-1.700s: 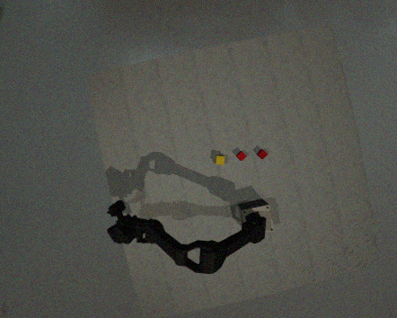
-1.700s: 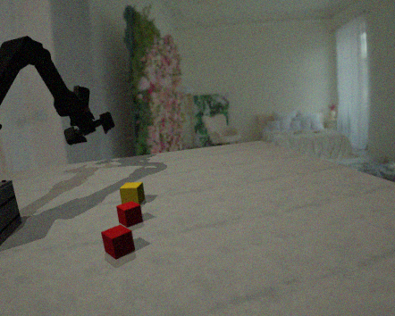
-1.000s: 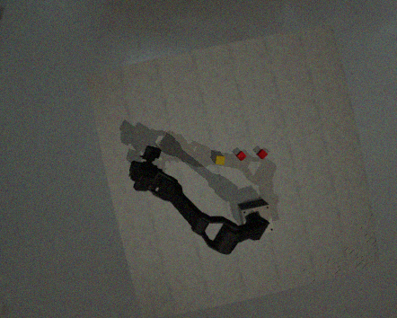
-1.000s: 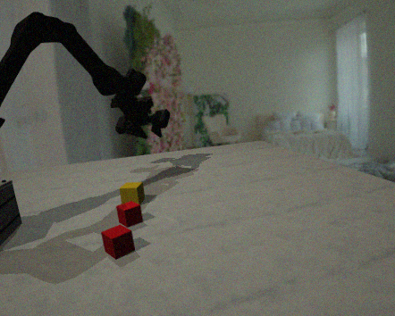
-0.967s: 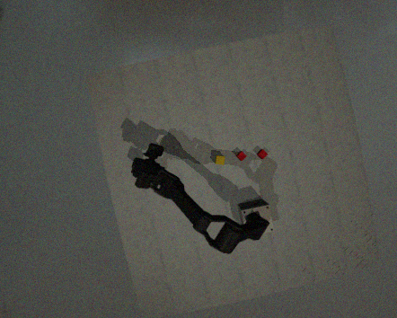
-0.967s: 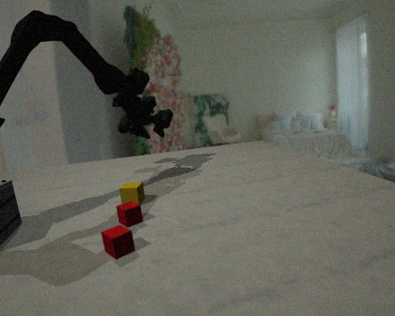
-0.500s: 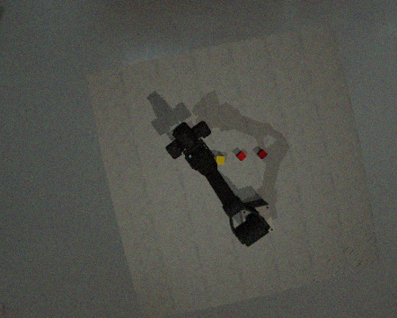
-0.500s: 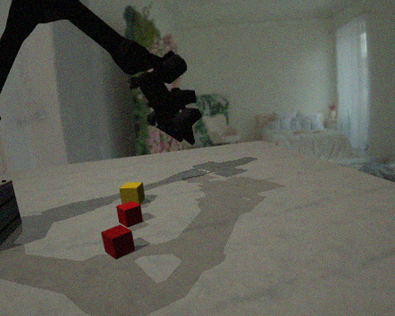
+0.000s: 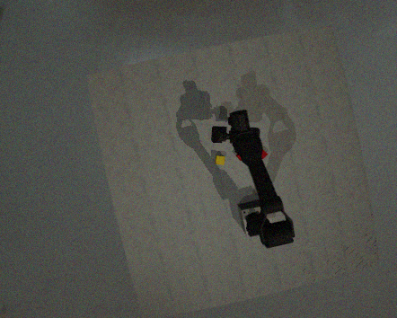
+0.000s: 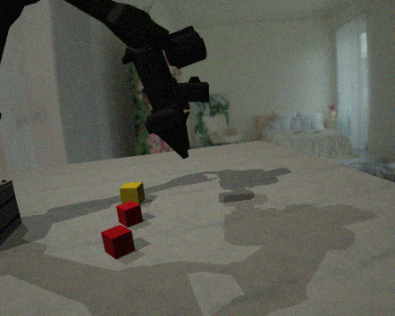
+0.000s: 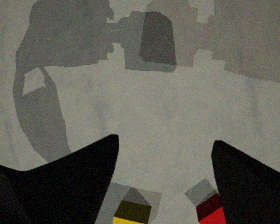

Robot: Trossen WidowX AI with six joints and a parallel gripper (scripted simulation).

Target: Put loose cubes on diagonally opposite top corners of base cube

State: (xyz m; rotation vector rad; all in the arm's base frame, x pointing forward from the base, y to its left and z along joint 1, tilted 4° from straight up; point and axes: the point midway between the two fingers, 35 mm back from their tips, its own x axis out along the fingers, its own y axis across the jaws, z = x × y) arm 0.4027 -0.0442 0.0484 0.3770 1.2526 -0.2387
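Note:
The yellow cube [image 9: 220, 160] [image 10: 131, 194] [image 11: 129, 220] rests on the table, in line with two red cubes. The middle red cube [image 9: 239, 157] [image 10: 130, 214] [image 11: 214, 216] is nearest to it, mostly hidden by the arm from above and partly behind a finger in the wrist view. The outer red cube [image 9: 264, 154] [image 10: 118, 242] stands farther along the line and is out of the wrist view. All three stand apart. My gripper [image 10: 185, 156] [image 11: 166, 145] is open and empty, pointing down, well above the table and the cubes. Its fingertips are hidden under the arm in the top view.
The table [image 9: 157, 248] [image 10: 299, 197] carries large shadows of the arm. The arm's base [image 9: 249, 221] [image 10: 2, 217] stands on the table, at the left edge in the exterior view. The arm reaches over the red cubes.

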